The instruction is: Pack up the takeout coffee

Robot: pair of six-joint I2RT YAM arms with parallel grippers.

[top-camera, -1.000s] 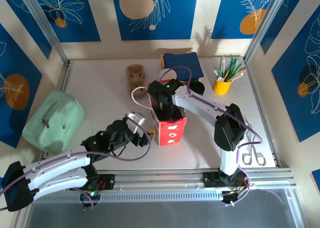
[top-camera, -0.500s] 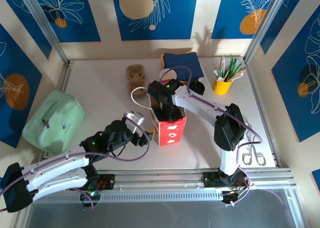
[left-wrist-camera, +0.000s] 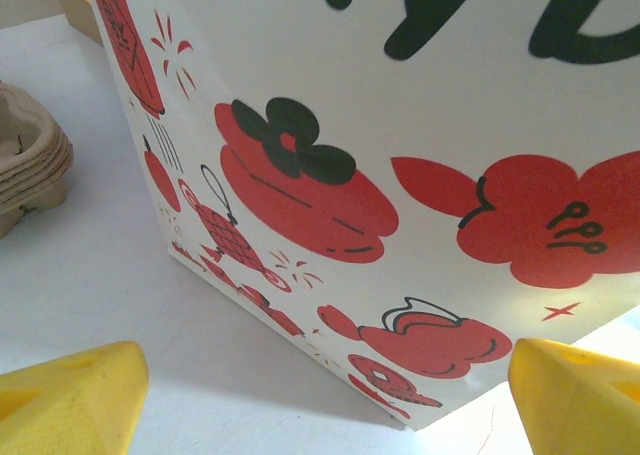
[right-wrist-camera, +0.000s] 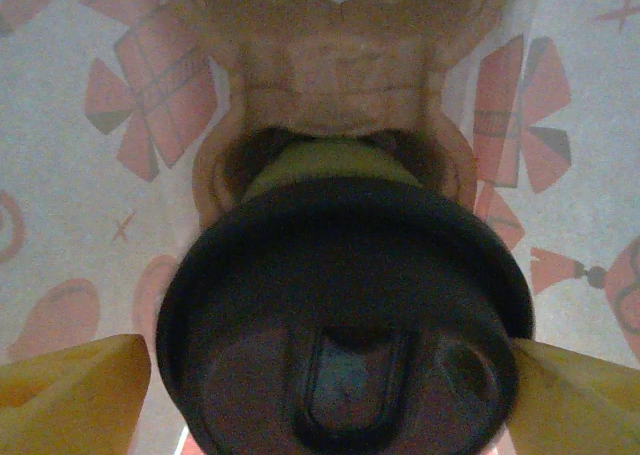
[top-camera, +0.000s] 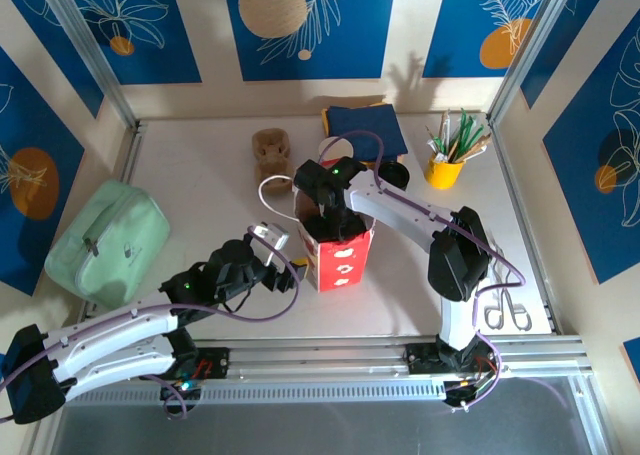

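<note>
The takeout coffee (right-wrist-camera: 340, 315) stands inside the red-and-white paper bag (top-camera: 345, 260), set in a brown pulp carrier (right-wrist-camera: 335, 65). Its black lid faces the right wrist camera and a strip of lime-green side (right-wrist-camera: 330, 165) shows above it. My right gripper (top-camera: 335, 223) reaches down into the bag mouth. It is open, its yellow fingers (right-wrist-camera: 70, 390) spread wide at either side of the lid. My left gripper (left-wrist-camera: 330, 405) is open too, held above the table beside the printed bag wall (left-wrist-camera: 400, 175), nothing between its fingertips (left-wrist-camera: 580, 395).
A stack of pulp cup carriers (top-camera: 269, 150) lies behind the bag to the left. Blue napkins (top-camera: 365, 130), a loose black lid (top-camera: 393, 173) and a yellow pot of utensils (top-camera: 445, 165) are at the back. A mint pouch (top-camera: 108, 240) lies left, scissors (top-camera: 507, 310) front right.
My right gripper has opened wider at the bag mouth. The left arm has stayed put.
</note>
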